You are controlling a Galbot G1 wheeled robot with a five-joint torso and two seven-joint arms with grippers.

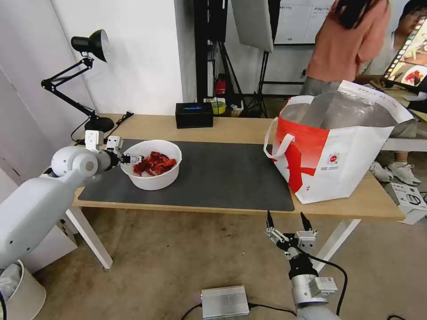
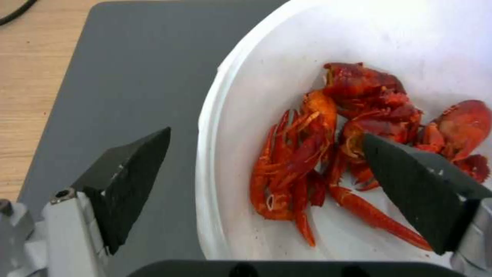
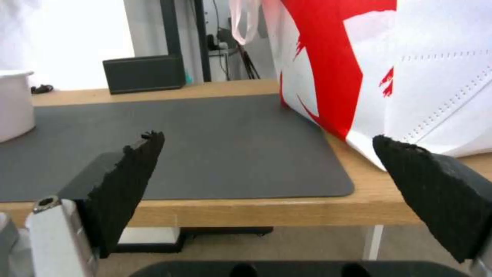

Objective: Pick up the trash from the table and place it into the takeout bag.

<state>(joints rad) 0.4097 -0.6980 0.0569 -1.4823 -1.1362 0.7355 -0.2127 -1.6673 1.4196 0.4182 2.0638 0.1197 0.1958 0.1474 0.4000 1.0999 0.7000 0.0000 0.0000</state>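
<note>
The white bowl of red shells is sitting at the left end of the dark mat, well apart from the takeout bag, which is standing open at the right end of the counter. To my eye the bowl looks light and thin-walled, probably plastic that will flex if squeezed hard, and smooth enough to slide on the mat. The shells are lying loose in it, so tipping would likely spill them. The rim on the arm's side seems the sensible place to take it, one finger inside and one outside, keeping the bowl level.

That is roughly how the left gripper is sitting: right at the bowl's near-left rim. In the left wrist view its jaws are standing wide apart and straddling the wall, one finger over the mat outside the bowl, the other over the shells inside. They are not pinching anything yet, and I cannot tell whether either finger is touching the bowl.

The right gripper is held level just off the counter's front edge, a little above the height of its top, in front of the bag, jaws spread wide and holding nothing. Behind the bowl, a black box is resting by the counter's far edge.
</note>
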